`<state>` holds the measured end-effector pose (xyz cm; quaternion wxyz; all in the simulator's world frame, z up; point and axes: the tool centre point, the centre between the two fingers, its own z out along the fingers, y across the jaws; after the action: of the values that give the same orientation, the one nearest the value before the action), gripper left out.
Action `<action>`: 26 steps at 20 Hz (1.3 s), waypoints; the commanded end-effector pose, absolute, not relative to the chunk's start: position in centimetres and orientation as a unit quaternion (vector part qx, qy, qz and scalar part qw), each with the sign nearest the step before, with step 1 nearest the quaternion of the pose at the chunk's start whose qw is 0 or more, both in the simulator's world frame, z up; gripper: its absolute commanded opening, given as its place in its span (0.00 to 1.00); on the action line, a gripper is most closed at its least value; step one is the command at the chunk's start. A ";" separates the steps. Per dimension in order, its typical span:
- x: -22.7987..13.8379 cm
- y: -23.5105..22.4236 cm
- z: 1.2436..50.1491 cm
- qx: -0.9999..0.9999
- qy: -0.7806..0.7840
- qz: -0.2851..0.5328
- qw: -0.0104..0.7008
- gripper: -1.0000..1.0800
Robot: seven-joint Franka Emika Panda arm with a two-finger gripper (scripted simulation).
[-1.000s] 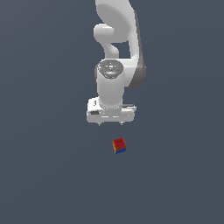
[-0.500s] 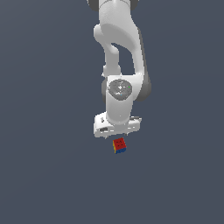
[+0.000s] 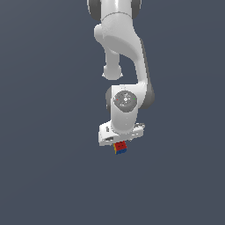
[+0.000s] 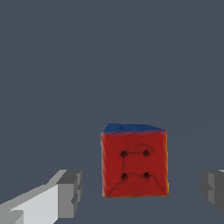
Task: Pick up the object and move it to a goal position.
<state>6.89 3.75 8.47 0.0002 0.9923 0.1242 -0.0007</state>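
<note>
With my gripper fingers spread apart around the cube, I should centre it before closing.

Cube between open claw fingers

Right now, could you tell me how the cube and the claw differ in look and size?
The cube is red with dark dots and a blue side; the claw is plain white with grey fingertips. In the exterior view the cube is much smaller than the claw. It sits between the open fingers, untouched.
</note>
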 end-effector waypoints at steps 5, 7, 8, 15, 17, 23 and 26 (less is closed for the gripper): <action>6.9 3.8 8.0 0.992 0.125 -0.001 0.000 0.96; 6.9 3.8 7.4 0.992 0.126 0.000 0.000 0.96; 6.9 3.8 7.0 0.992 0.126 0.000 0.000 0.96; 6.9 3.8 3.7 0.992 0.126 0.000 0.000 0.96; 6.9 3.8 3.3 0.992 0.126 0.000 0.000 0.96; 7.0 3.8 3.3 0.992 0.126 0.000 0.000 0.00; 7.0 3.8 3.3 0.992 0.126 0.000 0.000 0.00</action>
<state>6.98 3.80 3.29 0.0000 0.9920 0.1263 -0.0008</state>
